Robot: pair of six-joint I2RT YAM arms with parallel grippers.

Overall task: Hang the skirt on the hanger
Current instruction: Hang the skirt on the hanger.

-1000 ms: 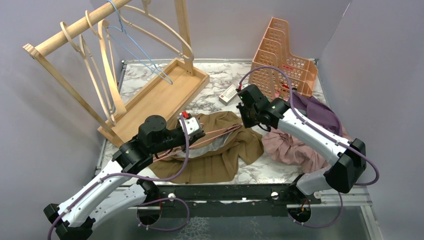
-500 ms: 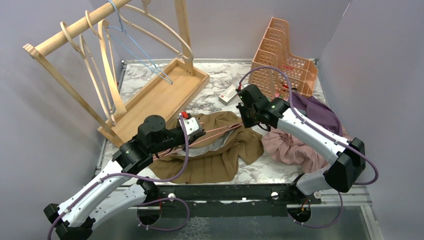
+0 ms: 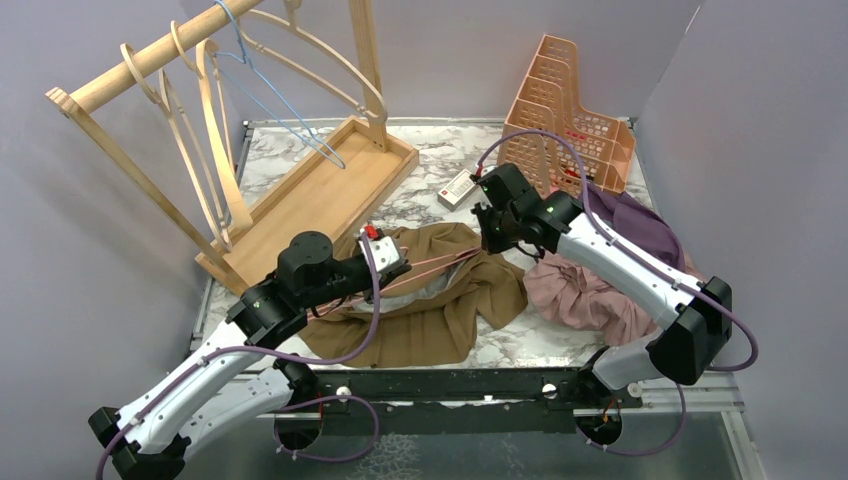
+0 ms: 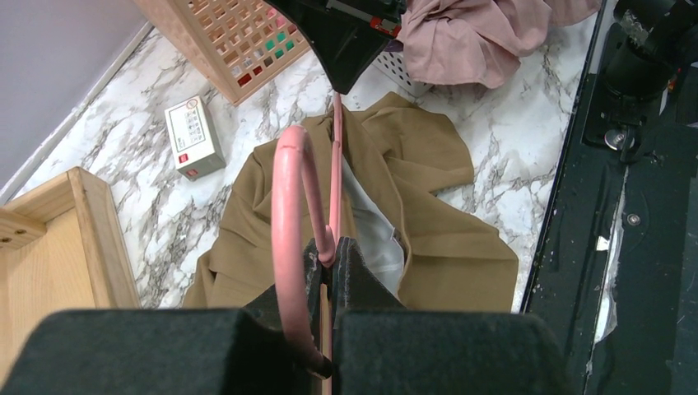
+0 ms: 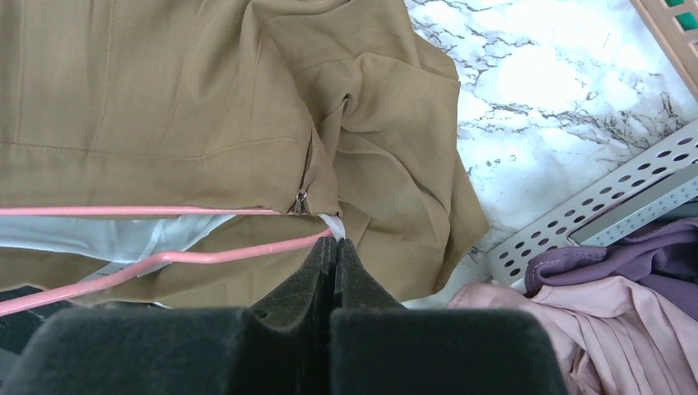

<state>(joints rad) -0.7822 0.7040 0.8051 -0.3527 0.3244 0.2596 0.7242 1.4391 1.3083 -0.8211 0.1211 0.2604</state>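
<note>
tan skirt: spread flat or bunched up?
Bunched. The tan skirt lies in folds on the table, its waist gaping to show white lining; the pink hanger crosses that opening.

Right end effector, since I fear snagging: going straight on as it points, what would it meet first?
The skirt, probably: its brown folds lie just past the right end effector, though depth is unclear.

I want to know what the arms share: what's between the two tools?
A pink hanger stretches from the left tool to the right tool, the left shut on it and the right on the skirt's white loop, across the brown skirt. The top view shows it best.
</note>
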